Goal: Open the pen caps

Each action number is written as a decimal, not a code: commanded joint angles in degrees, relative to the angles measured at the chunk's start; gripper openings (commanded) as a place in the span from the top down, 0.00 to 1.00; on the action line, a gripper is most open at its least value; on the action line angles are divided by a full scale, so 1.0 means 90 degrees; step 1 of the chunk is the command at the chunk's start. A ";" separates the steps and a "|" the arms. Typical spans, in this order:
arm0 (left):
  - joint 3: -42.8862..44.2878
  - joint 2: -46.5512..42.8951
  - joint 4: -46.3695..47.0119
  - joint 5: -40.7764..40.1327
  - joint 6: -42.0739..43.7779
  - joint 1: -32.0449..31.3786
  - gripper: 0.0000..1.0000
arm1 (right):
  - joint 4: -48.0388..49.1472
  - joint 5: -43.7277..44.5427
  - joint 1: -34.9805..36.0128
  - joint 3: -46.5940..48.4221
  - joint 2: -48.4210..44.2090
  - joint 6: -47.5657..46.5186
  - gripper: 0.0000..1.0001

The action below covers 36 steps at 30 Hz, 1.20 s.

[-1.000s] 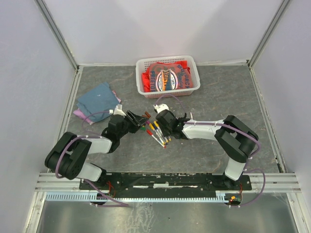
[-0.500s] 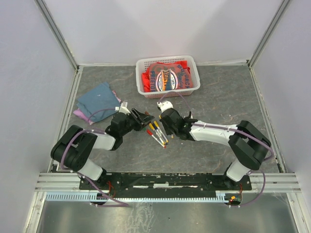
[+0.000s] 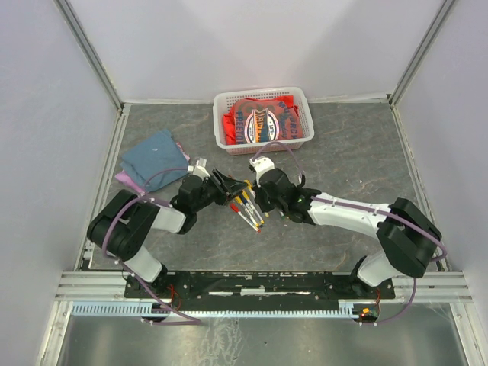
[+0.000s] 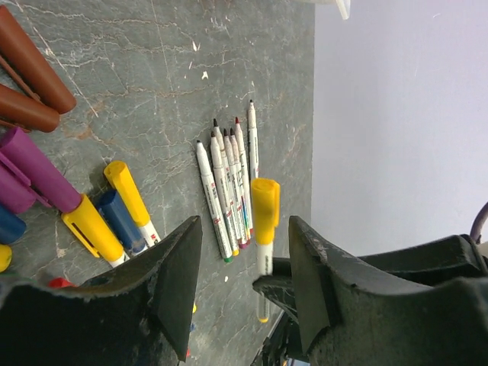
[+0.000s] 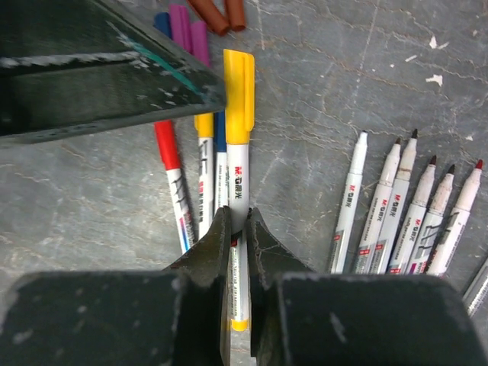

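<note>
My right gripper [image 5: 238, 221] is shut on the white barrel of a yellow-capped pen [image 5: 238, 179] and holds it above the table. Its yellow cap [image 4: 264, 207] points at my left gripper [image 4: 244, 223], which is open, with the cap just ahead of its jaws and untouched. In the top view the left gripper [image 3: 227, 187] and the right gripper [image 3: 256, 197] meet over the pens [image 3: 248, 210]. Several uncapped pens [image 5: 412, 206] lie side by side. Capped red, yellow and blue pens [image 5: 174, 171] lie below. Loose brown caps [image 4: 30, 69] and purple caps [image 4: 34, 164] lie nearby.
A white basket [image 3: 223, 122] of red packets stands at the back centre. Folded blue and pink cloths [image 3: 152, 156] lie at the left. Grey walls enclose the table on three sides.
My left gripper has moved right, up to the yellow cap held by the right gripper. The right arm's elbow has swung out to the right, its gripper staying over the pens.
</note>
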 commanded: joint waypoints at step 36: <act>-0.0166 0.0512 0.2342 0.0556 -0.0571 -0.0122 0.97 | 0.0589 -0.0936 -0.0003 -0.0015 -0.0360 0.0445 0.92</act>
